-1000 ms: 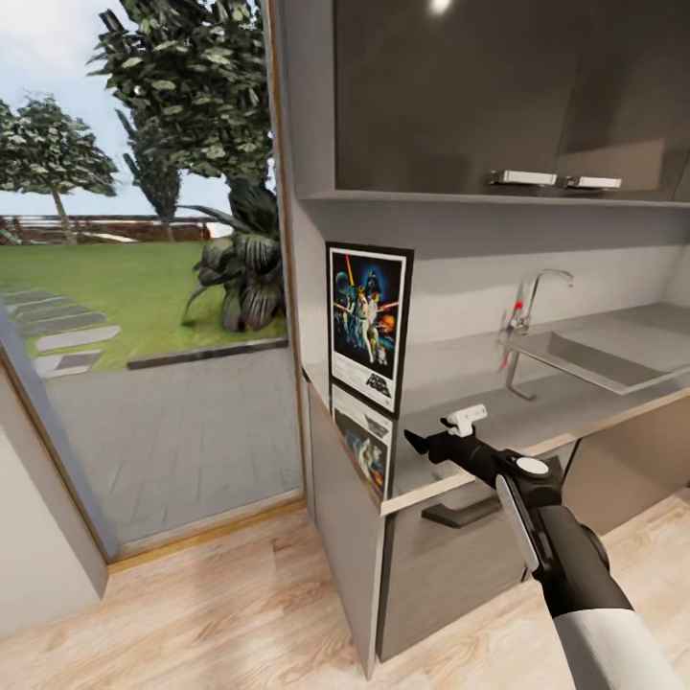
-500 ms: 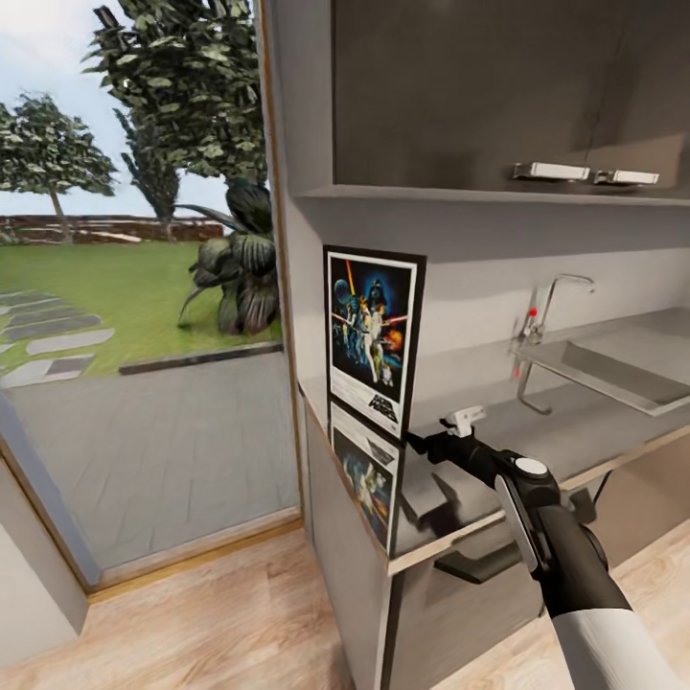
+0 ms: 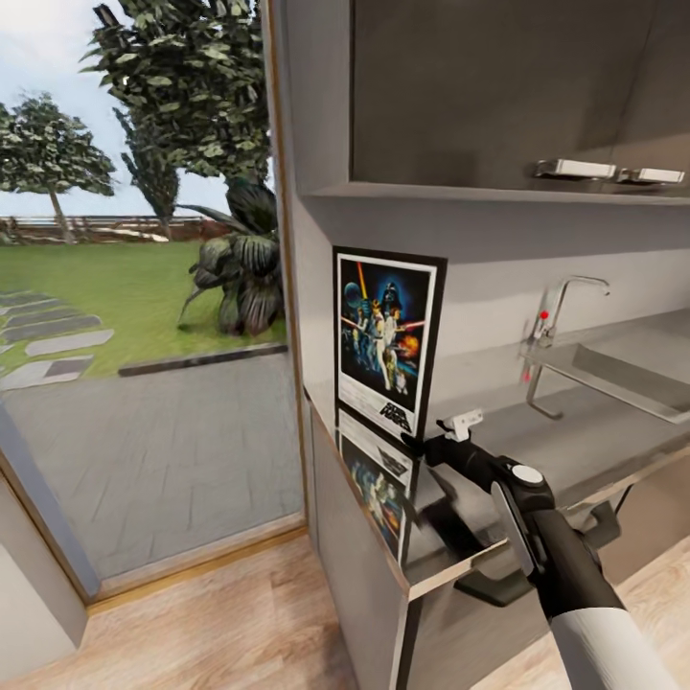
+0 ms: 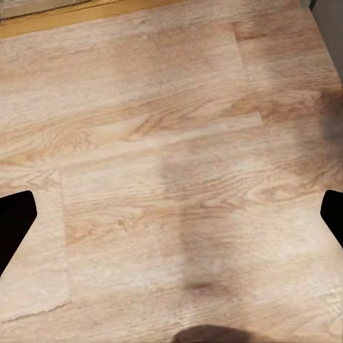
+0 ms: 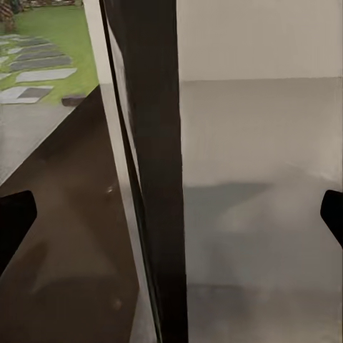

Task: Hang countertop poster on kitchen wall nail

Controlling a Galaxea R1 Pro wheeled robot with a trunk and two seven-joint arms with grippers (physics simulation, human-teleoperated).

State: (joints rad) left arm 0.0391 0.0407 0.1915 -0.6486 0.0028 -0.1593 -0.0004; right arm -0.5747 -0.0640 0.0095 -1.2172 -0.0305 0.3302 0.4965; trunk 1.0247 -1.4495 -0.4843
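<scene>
One portrait rectangular Star Wars poster (image 3: 388,342) with black frame, white inner border and dark blue artwork, upright at the left end of the glossy grey kitchen surface (image 3: 537,431), bottom edge on the slab, reflection mirrored in the shine just below. Right hand (image 3: 414,443), black, at the poster's lower right corner, tips at the frame edge; black forearm with white disc and white sleeve trailing toward the lower right of the head view. Seen from the right wrist camera: black frame of the poster (image 5: 153,171) edge-on between two black fingertips (image 5: 14,218) set far apart at either side, grey surface (image 5: 264,214) and pale wall beyond, so right hand spread wide, not clenched, poster inside the gap; contact with either finger not clear. Left hand (image 4: 171,221) likewise spread, two black fingertips (image 4: 13,218) at the picture's sides, grasping nothing, over light wooden plank floor (image 4: 157,143). Built-in steel sink (image 3: 623,374) and thin metal faucet (image 3: 556,311) further right along the surface, well apart from the poster. Dark glossy upper cabinets (image 3: 517,86) with two white handles above. Tall glass pane (image 3: 144,316) left of the cabinetry, green lawn, stepping stones and trees outside.
</scene>
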